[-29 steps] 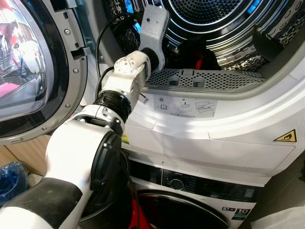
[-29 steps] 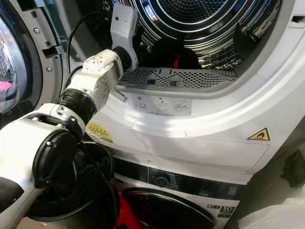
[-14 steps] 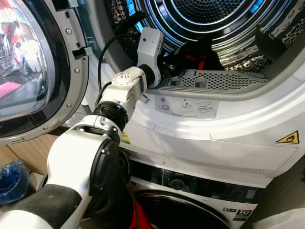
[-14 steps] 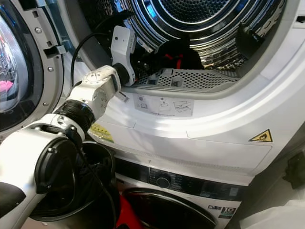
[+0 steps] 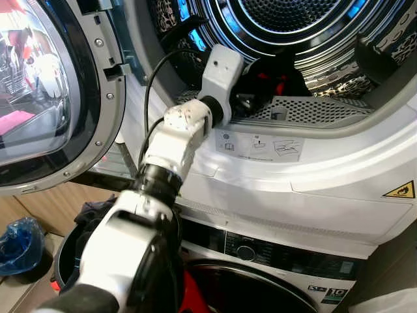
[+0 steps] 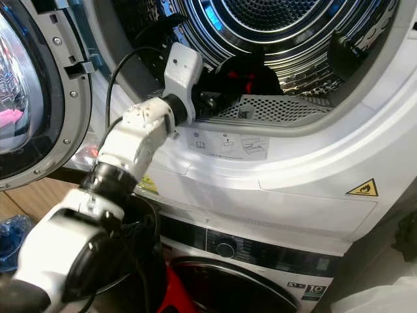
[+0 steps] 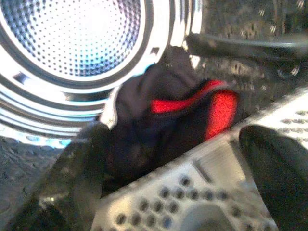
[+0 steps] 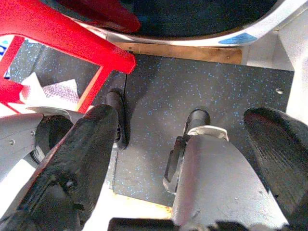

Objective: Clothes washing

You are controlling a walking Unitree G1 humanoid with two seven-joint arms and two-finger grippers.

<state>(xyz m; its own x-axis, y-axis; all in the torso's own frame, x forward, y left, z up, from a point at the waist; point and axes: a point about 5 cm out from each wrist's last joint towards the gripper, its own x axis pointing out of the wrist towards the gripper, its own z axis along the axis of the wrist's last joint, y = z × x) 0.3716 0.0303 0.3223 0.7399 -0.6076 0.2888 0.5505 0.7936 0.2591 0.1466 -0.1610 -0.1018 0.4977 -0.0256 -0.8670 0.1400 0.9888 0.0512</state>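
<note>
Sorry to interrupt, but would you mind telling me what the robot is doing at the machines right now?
The robot is working at the upper machine's open drum, which sits on top of a second machine. Its left end effector is at the drum mouth above the perforated lint filter, fingers open, pointing at a black and red garment lying inside, not gripped. The round door is swung open to the left. The right end effector hangs idle, open, toward the dark floor.

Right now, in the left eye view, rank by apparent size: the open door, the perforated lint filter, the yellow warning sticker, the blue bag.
1. Door, largest, though nearest the camera.
2. Lint filter.
3. Blue bag, partly cut off by the frame edge.
4. Warning sticker, smallest.
</note>
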